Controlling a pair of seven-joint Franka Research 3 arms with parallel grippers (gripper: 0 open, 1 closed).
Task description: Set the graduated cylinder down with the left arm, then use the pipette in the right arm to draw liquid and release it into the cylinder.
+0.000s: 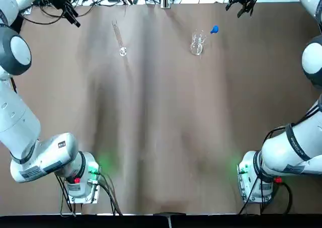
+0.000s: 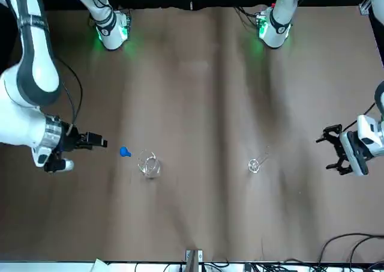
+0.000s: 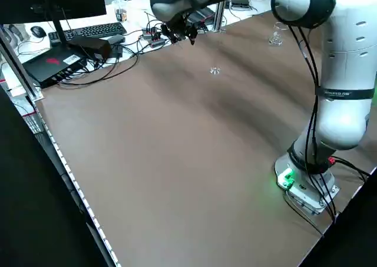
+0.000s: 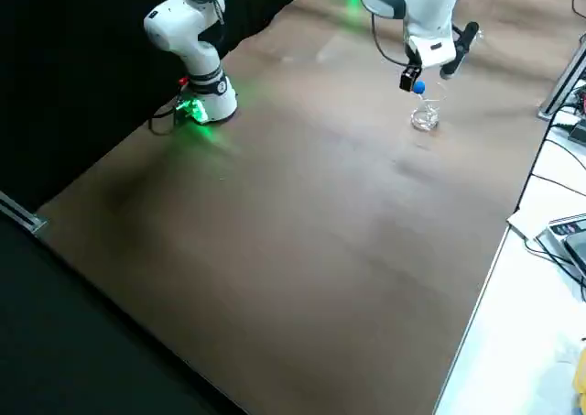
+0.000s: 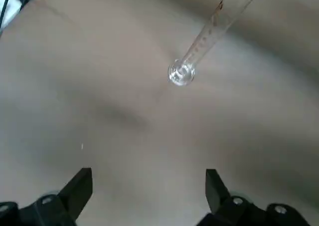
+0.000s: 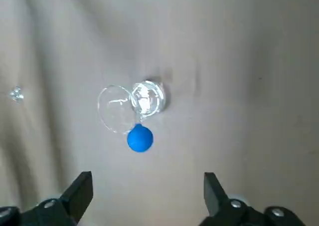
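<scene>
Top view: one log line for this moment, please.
cylinder standing, free | pipette resting in beaker | left gripper open, empty | right gripper open, empty

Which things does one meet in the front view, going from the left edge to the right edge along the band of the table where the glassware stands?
Right gripper → pipette, blue bulb up → beaker → graduated cylinder → left gripper.
</scene>
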